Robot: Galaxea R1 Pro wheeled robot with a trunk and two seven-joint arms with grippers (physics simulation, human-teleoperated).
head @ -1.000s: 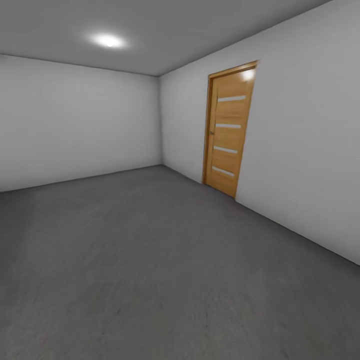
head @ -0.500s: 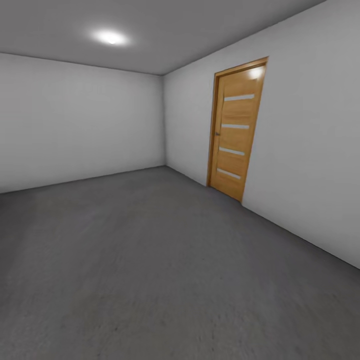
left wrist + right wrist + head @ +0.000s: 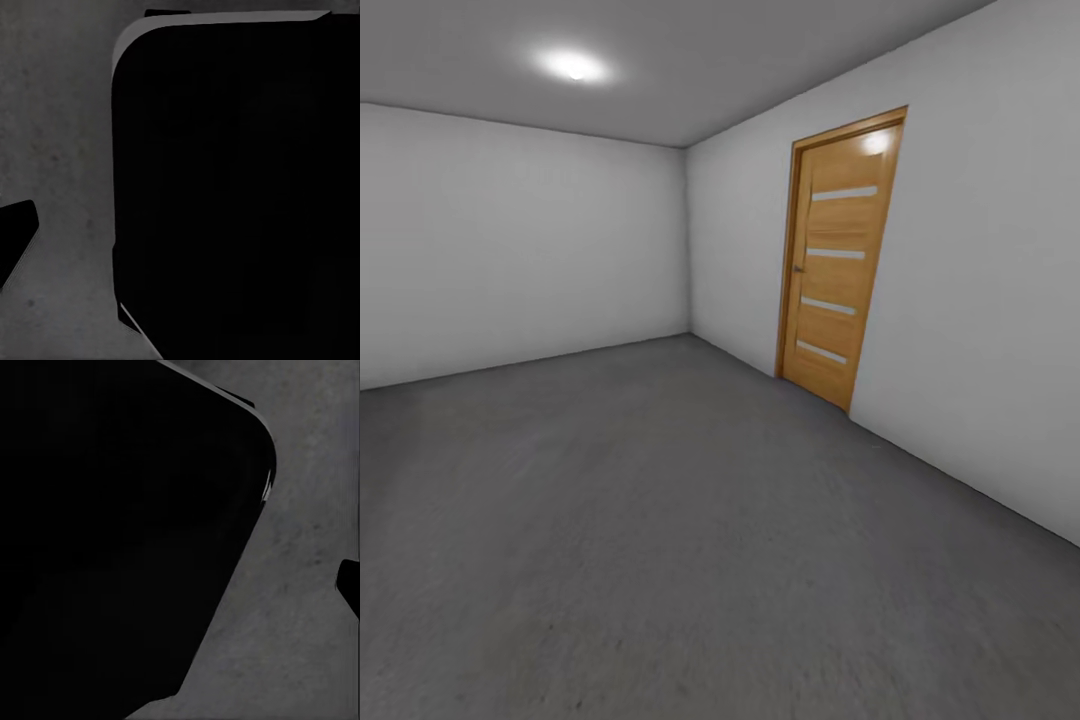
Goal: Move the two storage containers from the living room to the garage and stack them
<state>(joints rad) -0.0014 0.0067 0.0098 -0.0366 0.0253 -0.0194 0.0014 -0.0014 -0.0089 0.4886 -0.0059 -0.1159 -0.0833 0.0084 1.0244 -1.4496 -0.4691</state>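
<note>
Head view takes in the garage: dark grey speckled concrete floor, plain white-grey walls, and a closed wooden door with pale stripes on the right wall. Both wrist views catch rough floor beside a large black rounded body; gripper states, can't tell.

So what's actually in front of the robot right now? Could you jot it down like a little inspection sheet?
Surface: dark grey speckled floor, bare where it shows in the head view.
Job's things: nothing seen.
Clutter: nothing seen.
Grippers: cannot tell; the wrist views show a large black rounded shape over grey floor.
Cables: nothing seen.
Surroundings: plain white-grey walls, closed wooden door with four pale slots on the right-hand wall, round ceiling light.
</note>
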